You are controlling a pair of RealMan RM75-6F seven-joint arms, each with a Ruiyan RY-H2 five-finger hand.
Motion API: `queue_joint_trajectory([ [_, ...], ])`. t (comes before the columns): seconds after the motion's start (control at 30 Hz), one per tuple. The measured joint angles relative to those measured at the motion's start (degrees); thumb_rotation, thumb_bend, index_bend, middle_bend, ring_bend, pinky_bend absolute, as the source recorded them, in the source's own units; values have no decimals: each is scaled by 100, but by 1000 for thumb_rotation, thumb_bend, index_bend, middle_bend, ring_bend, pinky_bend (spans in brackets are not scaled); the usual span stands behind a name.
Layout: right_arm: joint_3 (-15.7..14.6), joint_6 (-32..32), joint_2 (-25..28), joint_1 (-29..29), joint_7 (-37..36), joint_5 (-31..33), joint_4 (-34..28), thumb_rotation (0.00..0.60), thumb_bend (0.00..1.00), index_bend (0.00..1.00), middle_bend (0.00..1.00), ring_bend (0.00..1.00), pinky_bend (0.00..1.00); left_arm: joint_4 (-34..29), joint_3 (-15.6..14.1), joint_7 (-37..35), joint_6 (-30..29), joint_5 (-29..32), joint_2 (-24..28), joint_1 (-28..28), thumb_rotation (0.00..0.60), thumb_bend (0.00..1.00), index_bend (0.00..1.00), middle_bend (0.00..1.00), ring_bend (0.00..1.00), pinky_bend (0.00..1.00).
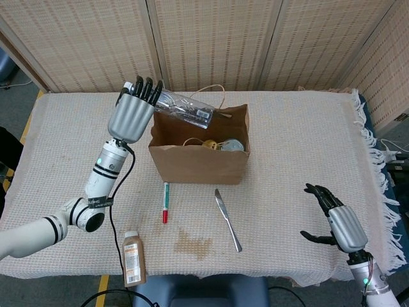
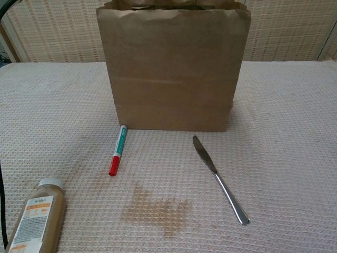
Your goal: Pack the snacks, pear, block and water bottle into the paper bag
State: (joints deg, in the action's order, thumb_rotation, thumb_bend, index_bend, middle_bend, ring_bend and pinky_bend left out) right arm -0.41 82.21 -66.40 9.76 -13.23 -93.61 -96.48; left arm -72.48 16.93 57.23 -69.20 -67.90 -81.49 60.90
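Here, nearest first:
Right hand [image 1: 337, 219]: fingers spread, holding nothing, parked well clear of the bag.
Paper bag [image 1: 198, 163]: mouth open, beside the left hand [image 1: 133, 115].
Water bottle [image 1: 186, 109]: clamped in the left hand, tipped over the far rim, likely to slide in.

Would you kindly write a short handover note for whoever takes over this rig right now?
Left hand: grips the water bottle near its cap, holding it tilted above the back rim of the paper bag, not yet inside.
Right hand: empty, fingers apart, hovering over the near right corner of the table.
Done: some items already lie in the bag; I can make out a yellowish one and something shiny, no more.
Left: lower the bottle into the bag and let go.
The marker, knife and small juice bottle in front of the bag are not in the job.
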Motion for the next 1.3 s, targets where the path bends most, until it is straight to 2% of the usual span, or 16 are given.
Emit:
queue_joint_trajectory([
  [0.07,-3,-17,9,5,-8,1,-15,600,0,69,168,74,269,176,-97,77,-64,-185,-48,14,600,730,469,507,533,639],
  [0.17,-9,-15,10,4,9,-16,-23,600,0,69,168,74,269,396,-223,152,-153,-471,-128,23,600,658,229,242,312,423],
  [0.2,-8,-4,8,0,16,-19,-25,600,0,69,168,74,269,407,-230,174,-167,-491,-152,18,600,622,133,132,215,321],
  [0.27,-1,16,3,-7,22,-18,-26,600,0,69,168,74,269,370,-226,244,-183,-437,-177,9,600,559,20,14,70,181],
  [0.33,8,34,-2,-14,22,-18,-27,600,0,69,168,73,269,265,-214,312,-206,-388,-178,-6,600,506,0,0,3,117],
  [0.53,7,54,-9,-21,10,-44,-6,600,0,69,168,70,269,46,-185,207,-319,-517,-112,-70,600,411,0,0,0,83],
  [0.77,0,73,-13,-32,14,-65,23,600,0,69,168,70,269,-194,-47,156,-361,-362,-34,-160,600,400,0,0,0,83],
  [0.93,5,88,0,-48,5,-46,56,600,0,69,168,70,269,-750,207,-199,-477,72,137,-400,600,403,0,0,0,93],
  [1.13,19,180,-38,-70,362,-126,182,600,0,61,168,54,257,-2057,283,-1006,-804,360,743,-1149,600,398,0,0,0,87],
  [1.23,26,255,-98,-89,721,-203,285,600,0,34,155,34,231,-2671,116,-1698,-1082,251,1095,-1744,600,371,0,0,0,83],
  [1.3,24,279,-143,-107,959,-228,330,600,0,17,143,22,217,-2928,-103,-2257,-1332,57,1301,-2217,600,353,0,0,0,77],
])
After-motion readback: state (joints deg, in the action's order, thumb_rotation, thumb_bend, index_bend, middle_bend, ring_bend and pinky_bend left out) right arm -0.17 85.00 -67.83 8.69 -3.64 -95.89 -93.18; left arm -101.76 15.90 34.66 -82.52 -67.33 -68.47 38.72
